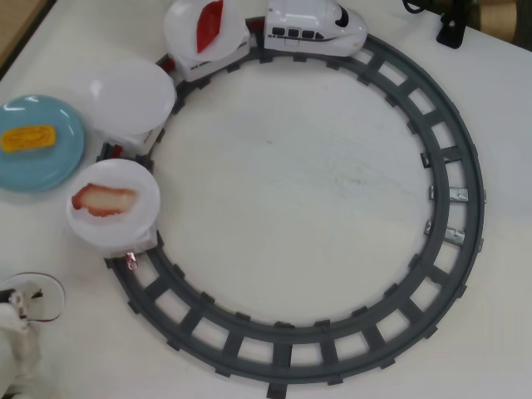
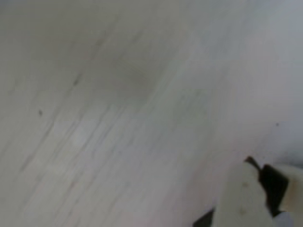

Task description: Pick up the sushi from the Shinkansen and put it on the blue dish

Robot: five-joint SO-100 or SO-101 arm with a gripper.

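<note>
The yellow-orange egg sushi (image 1: 29, 138) lies on the blue dish (image 1: 41, 173) at the left edge of the overhead view. The white Shinkansen (image 1: 314, 29) stands on the track at the top, pulling three white plate cars. The first car holds a red piece (image 1: 209, 25), the middle car (image 1: 133, 93) is empty, and the last holds a pink-and-white piece (image 1: 104, 200). My gripper (image 1: 27, 301) is at the bottom left corner, below the dish and apart from it. In the wrist view its pale fingertips (image 2: 244, 196) lie close together over bare table, holding nothing.
The grey circular track (image 1: 453, 158) fills most of the white table. A black object (image 1: 453, 25) sits at the top right, beyond the track. A wooden strip (image 1: 17, 21) shows past the table's top left edge.
</note>
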